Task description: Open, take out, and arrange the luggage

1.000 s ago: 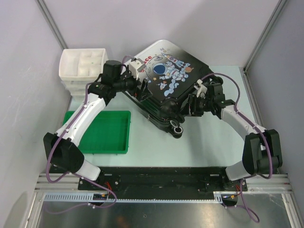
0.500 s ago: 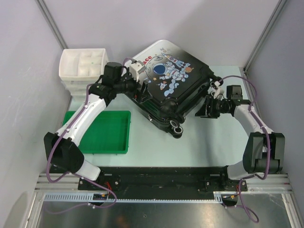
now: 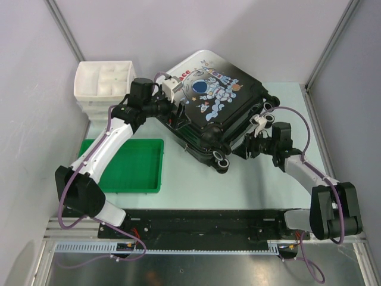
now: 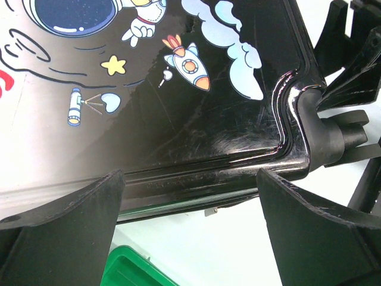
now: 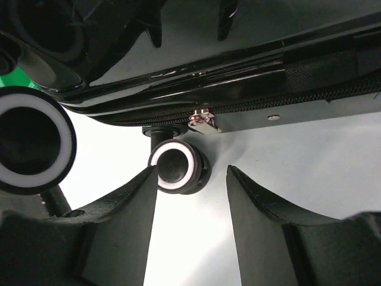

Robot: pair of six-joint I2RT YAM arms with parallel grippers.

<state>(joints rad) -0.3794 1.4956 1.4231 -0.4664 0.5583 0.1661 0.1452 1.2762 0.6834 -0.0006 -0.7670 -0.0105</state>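
The luggage (image 3: 208,98) lies closed and flat on the table, astronaut picture up, its wheels toward the near right. My left gripper (image 3: 174,112) hovers over its left edge, open wide; in the left wrist view the fingers (image 4: 59,229) straddle the glossy shell edge (image 4: 196,173) without touching it. My right gripper (image 3: 242,149) is low at the wheel end, open with nothing held. In the right wrist view a small white-ringed wheel (image 5: 177,165) sits just past its fingertips, under the zipper line with a metal zipper pull (image 5: 202,120).
A white compartmented box (image 3: 104,83) stands at the back left. A green tray (image 3: 128,167) lies left of the luggage, its corner showing below my left gripper (image 4: 128,271). Grey walls close in both sides. A larger wheel (image 5: 30,140) is at left.
My right arm pulled back from the luggage's right side, then swung down toward the near wheel corner. Its jaws opened wider, then began closing again. The left arm and luggage stayed put.
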